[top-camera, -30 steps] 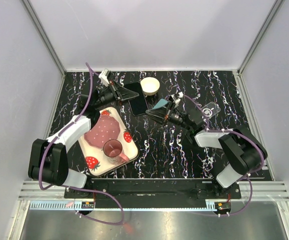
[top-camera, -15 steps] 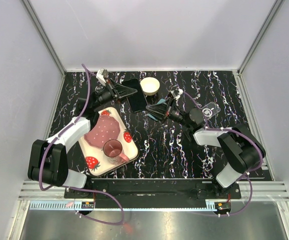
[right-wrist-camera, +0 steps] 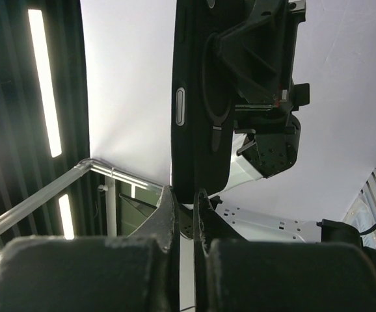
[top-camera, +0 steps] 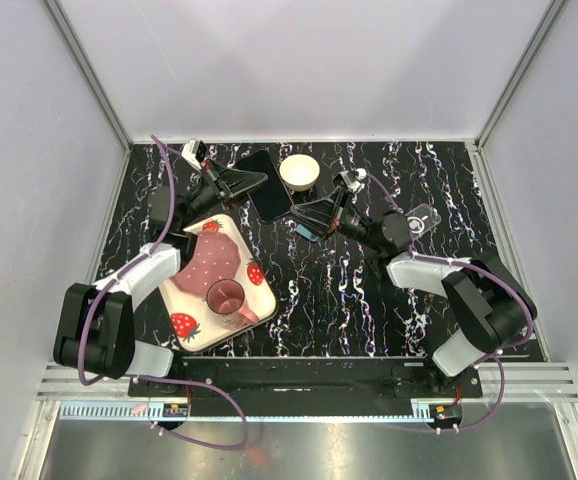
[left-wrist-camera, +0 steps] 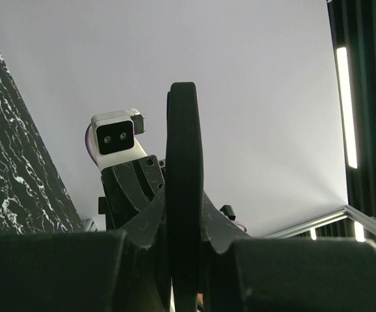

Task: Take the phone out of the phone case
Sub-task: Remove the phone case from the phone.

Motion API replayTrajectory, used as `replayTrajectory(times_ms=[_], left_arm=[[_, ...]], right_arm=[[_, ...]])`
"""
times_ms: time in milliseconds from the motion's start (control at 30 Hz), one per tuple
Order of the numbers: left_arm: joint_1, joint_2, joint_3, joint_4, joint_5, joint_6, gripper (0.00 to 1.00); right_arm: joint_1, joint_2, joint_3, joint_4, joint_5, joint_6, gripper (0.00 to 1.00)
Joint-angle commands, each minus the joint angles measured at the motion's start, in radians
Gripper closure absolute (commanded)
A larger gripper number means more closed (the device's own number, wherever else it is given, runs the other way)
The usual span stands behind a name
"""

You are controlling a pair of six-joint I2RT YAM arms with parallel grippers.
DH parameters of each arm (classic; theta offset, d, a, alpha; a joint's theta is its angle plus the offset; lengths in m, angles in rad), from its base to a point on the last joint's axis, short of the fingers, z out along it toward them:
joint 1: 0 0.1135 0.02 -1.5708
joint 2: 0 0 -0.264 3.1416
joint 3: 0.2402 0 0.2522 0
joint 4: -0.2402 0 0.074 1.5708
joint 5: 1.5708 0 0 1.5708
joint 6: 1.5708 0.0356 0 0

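The black phone in its case (top-camera: 271, 187) is held off the table at the far left-centre, between both arms. My left gripper (top-camera: 259, 181) is shut on its left edge; in the left wrist view the phone (left-wrist-camera: 182, 156) stands edge-on between the fingers of that gripper (left-wrist-camera: 183, 218). My right gripper (top-camera: 297, 212) is shut on nothing, its tips just by the phone's near right end; in the right wrist view the phone's side with a silver button (right-wrist-camera: 194, 97) rises above that gripper (right-wrist-camera: 184, 198). A small teal flat piece (top-camera: 306, 233) lies just under the right fingers; I cannot tell what it is.
A cream bowl (top-camera: 299, 172) stands just right of the phone. A strawberry-print tray (top-camera: 261, 275) at the left holds a pink cup (top-camera: 226, 297) and a pink spotted plate (top-camera: 205, 262). A small clear object (top-camera: 422, 217) lies right of the right arm.
Both grippers and the phone have moved up. The right gripper is still shut by the phone's near right end. The teal piece has shifted from above the right fingers to below them.
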Motion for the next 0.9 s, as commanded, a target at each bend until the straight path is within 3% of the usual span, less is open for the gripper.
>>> replayTrajectory(times_ms=[0, 67, 100, 200, 300, 633, 733, 867], left_arm=[[-0.019, -0.072, 0.02, 0.252, 0.008, -0.079, 1.0], [-0.019, -0.08, 0.03, 0.206, 0.015, -0.061, 1.0], [-0.019, -0.091, 0.034, 0.184, 0.021, -0.036, 1.0], [-0.019, -0.112, 0.046, 0.108, 0.025, 0.013, 1.0], [-0.019, -0.126, 0.054, 0.051, 0.031, 0.047, 1.0], [-0.02, -0.128, 0.06, 0.029, 0.038, 0.058, 1.0], [-0.02, -0.128, 0.062, 0.025, 0.038, 0.059, 1.0], [-0.019, -0.124, 0.062, 0.026, 0.038, 0.061, 1.0]], right_arm=[[0.001, -0.043, 0.027, 0.068, 0.024, -0.026, 1.0], [0.001, -0.068, 0.036, 0.006, 0.015, -0.061, 0.99], [-0.001, -0.077, 0.038, -0.019, 0.011, -0.075, 0.9], [-0.001, -0.116, 0.056, -0.122, -0.005, -0.143, 0.78], [0.001, -0.151, 0.073, -0.215, -0.013, -0.198, 0.73], [0.001, -0.154, 0.09, -0.242, -0.019, -0.21, 0.72], [0.001, -0.152, 0.093, -0.249, -0.02, -0.217, 0.76], [0.001, -0.152, 0.099, -0.255, -0.019, -0.22, 0.91]])
